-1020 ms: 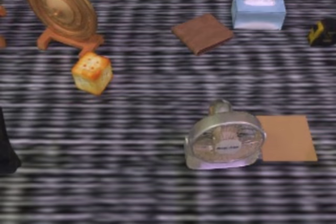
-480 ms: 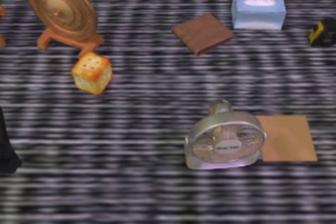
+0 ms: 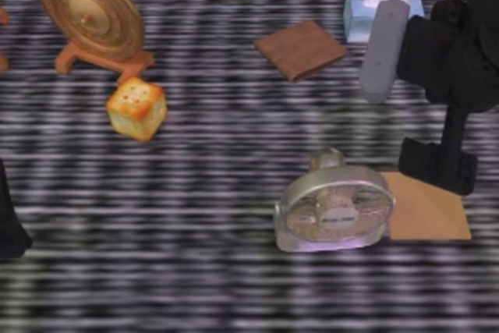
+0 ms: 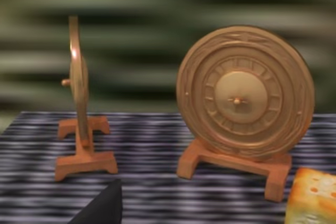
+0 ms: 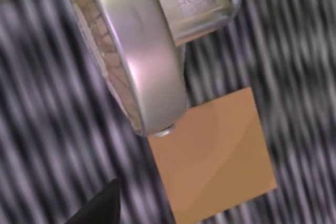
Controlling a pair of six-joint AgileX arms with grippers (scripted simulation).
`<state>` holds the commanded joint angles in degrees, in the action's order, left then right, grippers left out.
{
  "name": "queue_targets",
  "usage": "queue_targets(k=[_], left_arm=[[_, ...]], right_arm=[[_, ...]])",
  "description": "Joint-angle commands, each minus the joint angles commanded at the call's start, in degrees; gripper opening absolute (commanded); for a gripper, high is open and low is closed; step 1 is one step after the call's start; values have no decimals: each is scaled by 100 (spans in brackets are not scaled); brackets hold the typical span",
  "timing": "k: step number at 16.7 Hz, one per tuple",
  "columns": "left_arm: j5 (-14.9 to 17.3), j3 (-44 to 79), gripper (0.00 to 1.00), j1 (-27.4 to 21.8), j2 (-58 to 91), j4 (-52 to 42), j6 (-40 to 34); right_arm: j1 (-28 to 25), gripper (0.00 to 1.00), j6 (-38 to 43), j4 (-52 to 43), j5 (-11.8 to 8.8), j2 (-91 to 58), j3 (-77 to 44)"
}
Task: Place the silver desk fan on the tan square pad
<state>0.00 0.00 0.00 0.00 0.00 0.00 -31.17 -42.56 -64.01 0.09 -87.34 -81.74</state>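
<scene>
The silver desk fan (image 3: 335,212) stands upright on the striped surface (image 3: 195,216), its wire-grille face turned toward the near edge, in the right half of the top view. The tan square pad (image 3: 433,212) lies flat just beside it on the right, the fan's rim touching or slightly overlapping the pad's left edge; the fan is not on the pad. In the right wrist view the fan (image 5: 136,51) is seen edge-on beside the pad (image 5: 212,156). The right hand (image 3: 438,163) hangs over the far right part of the pad, above and to the right of the fan, holding nothing; whether its fingers are spread or closed cannot be told. The left arm (image 3: 9,220) sits at the left edge of the surface, and its hand's state cannot be told either. Farther back are a wooden disc on a stand (image 3: 90,17), a toast-coloured cube (image 3: 136,108), a reddish-brown pad (image 3: 300,49) and a tissue box (image 3: 366,13).
</scene>
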Motion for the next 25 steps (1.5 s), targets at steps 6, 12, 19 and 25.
queue_targets(k=[6, 12, 19, 25], left_arm=[[0, 0, 100, 0, 0, 0, 0], [0, 0, 100, 0, 0, 0, 0], [0, 0, 100, 0, 0, 0, 0], [0, 0, 100, 0, 0, 0, 0]], right_arm=[[-738, 100, -1006, -1534, 2, -2107, -1927], [-864, 100, -1182, -1810, 4, -2456, -2228], [-862, 100, -1179, -1212, 4, -2443, -1620], [-874, 100, -1172, -676, 4, -2453, -1091]])
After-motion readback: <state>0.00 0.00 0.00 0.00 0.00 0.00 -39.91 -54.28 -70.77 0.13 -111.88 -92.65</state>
